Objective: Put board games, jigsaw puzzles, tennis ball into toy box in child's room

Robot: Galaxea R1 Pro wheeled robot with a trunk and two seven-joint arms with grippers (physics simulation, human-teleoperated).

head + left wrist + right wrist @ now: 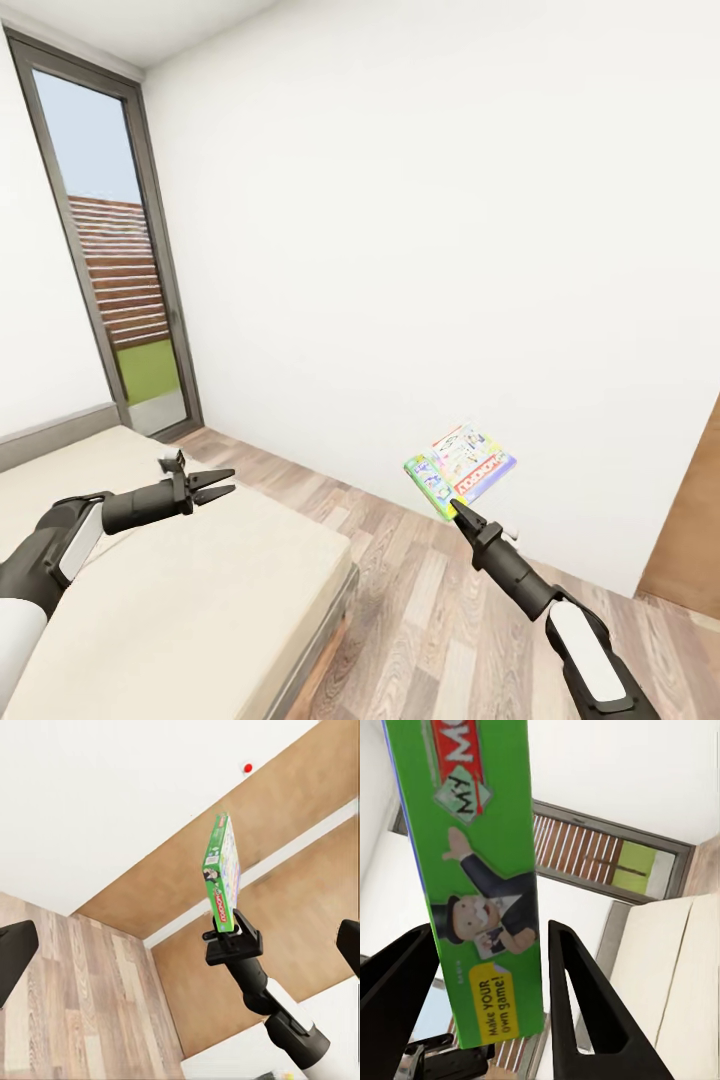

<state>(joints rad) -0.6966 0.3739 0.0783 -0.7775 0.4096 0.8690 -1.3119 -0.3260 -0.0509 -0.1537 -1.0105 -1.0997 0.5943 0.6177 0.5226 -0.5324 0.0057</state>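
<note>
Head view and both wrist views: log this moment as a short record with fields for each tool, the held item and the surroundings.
right tool: shut on the board game, raised above the floor
board game: green-edged box with a white colourful cover, held by one edge, off every surface
left tool: open, holding nothing, above the bed
bed: beige mattress, at the robot's left
floor: wood planks
window: tall, dark-framed, behind the bed
</note>
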